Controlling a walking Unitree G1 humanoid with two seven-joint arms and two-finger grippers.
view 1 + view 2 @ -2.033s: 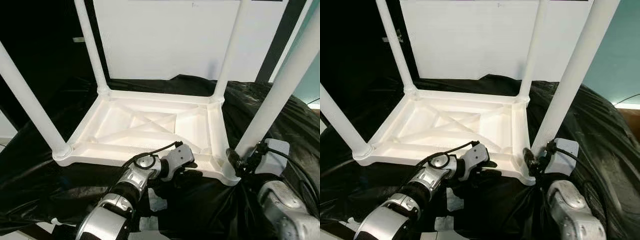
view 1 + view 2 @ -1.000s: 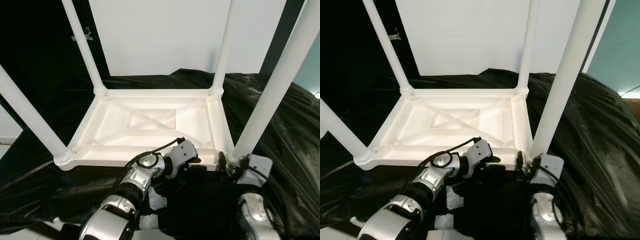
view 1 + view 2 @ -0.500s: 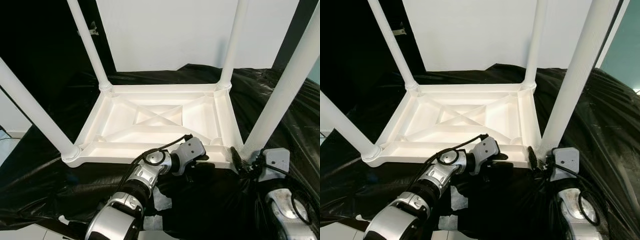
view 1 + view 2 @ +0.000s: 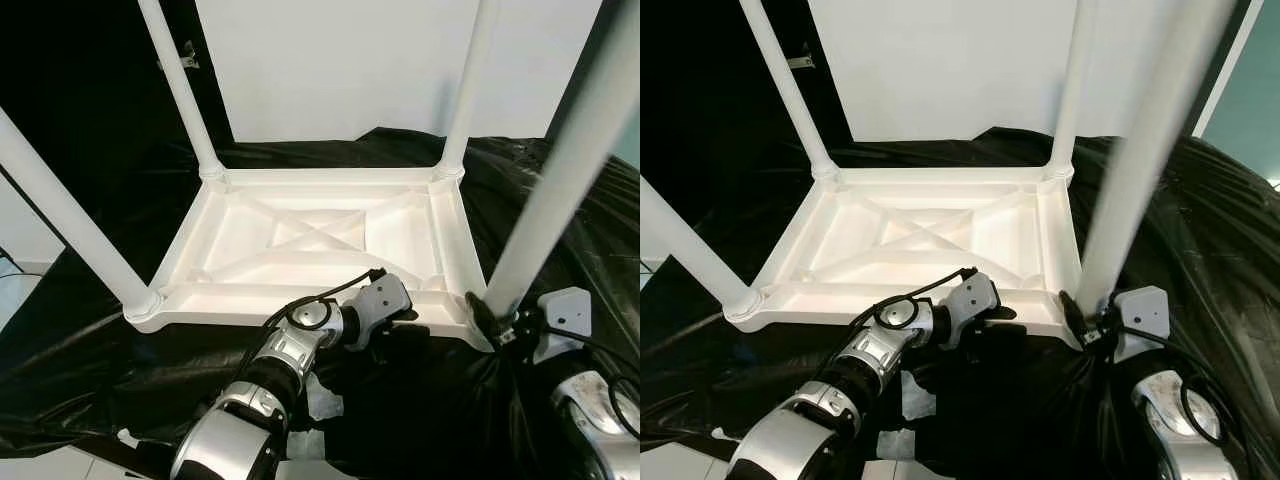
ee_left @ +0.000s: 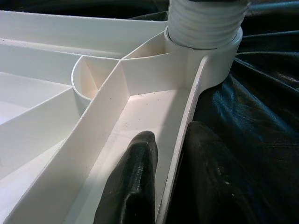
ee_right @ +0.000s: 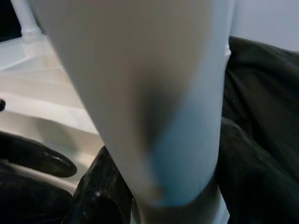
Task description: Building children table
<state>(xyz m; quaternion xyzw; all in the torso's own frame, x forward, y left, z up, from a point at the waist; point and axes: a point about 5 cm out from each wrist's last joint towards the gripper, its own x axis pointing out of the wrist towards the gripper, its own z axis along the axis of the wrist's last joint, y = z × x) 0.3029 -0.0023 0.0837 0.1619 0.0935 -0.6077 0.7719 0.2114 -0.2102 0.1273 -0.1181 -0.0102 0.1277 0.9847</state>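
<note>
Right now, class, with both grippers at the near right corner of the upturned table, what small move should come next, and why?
Probably another turn of the near right leg by the right gripper. Its fingers clasp that leg's base, its thread shows above the corner socket, and the left gripper pinches the tabletop's rim, steadying it.

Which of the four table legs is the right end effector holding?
The near right leg, at the table's front corner beside the right end effector. The other three legs stand free of both end effectors.
</note>
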